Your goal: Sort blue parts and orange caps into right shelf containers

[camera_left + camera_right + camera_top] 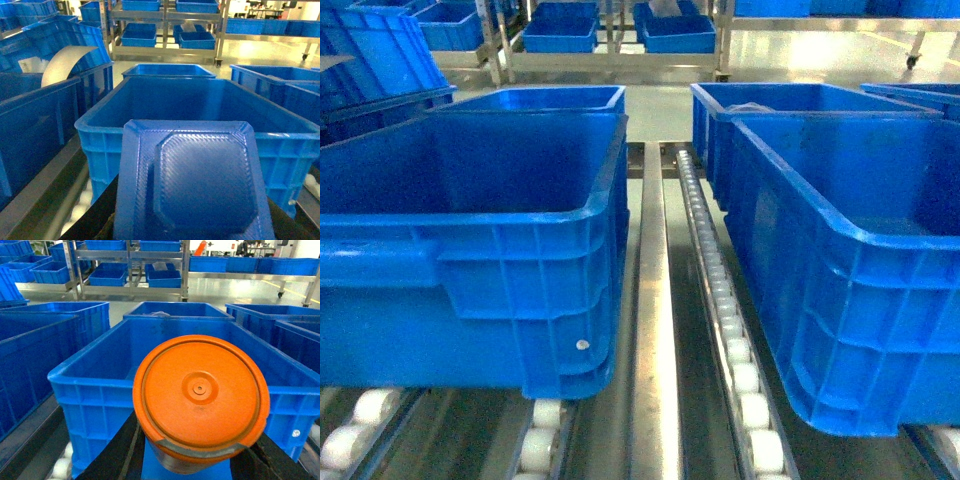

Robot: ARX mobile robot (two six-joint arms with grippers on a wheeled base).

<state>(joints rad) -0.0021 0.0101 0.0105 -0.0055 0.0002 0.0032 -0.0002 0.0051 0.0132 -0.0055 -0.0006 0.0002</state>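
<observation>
1. Head view: two big blue crates sit on a roller conveyor point(730, 330), left crate point(470, 250) at 9 o'clock, right crate point(850, 270) at 3 o'clock, a metal rail between them. More crates behind, at 12 o'clock.
2. No arm shows in the head view.
3. Left wrist view: blue part point(192, 182), a flat square piece with a raised octagonal centre, fills 6 o'clock, in front of a crate point(200, 107).
4. Left tool most likely holds the blue part.
5. Right wrist view: orange cap point(200, 395), round, fills the centre to 6 o'clock, in front of a crate point(95, 385).
6. Right tool most likely holds the cap.
7. Racks with blue bins point(107, 275) stand far back.
</observation>
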